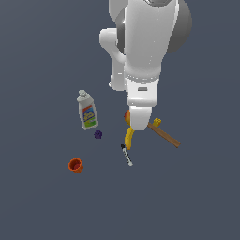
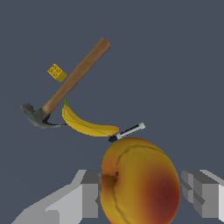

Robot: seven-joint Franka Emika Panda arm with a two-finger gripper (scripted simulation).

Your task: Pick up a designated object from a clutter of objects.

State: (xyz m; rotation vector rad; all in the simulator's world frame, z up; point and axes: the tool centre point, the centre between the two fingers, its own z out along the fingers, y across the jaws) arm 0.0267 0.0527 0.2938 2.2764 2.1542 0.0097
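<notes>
The designated object, a round orange-yellow peach with a red blush (image 2: pixel 140 183), fills the near part of the wrist view. My gripper (image 2: pixel 140 192) is open around it, one grey finger (image 2: pixel 89 194) against one side and the other finger (image 2: pixel 202 192) a sliver off the opposite side. In the exterior view only an orange edge of the peach (image 1: pixel 126 116) shows beside the white hand (image 1: pixel 139 117), which hides the fingertips. The clutter lies around it: banana (image 2: pixel 87 124), marker pen (image 2: pixel 127 132) and wooden-handled hammer (image 2: pixel 70 85).
A white labelled bottle (image 1: pixel 87 111) lies at the exterior view's left, with a tiny purple lump (image 1: pixel 98 134) below it and a red cup (image 1: pixel 75 165) further out. A small yellow block (image 1: pixel 157 122) sits by the hammer handle (image 1: pixel 164 135). The floor is dark grey.
</notes>
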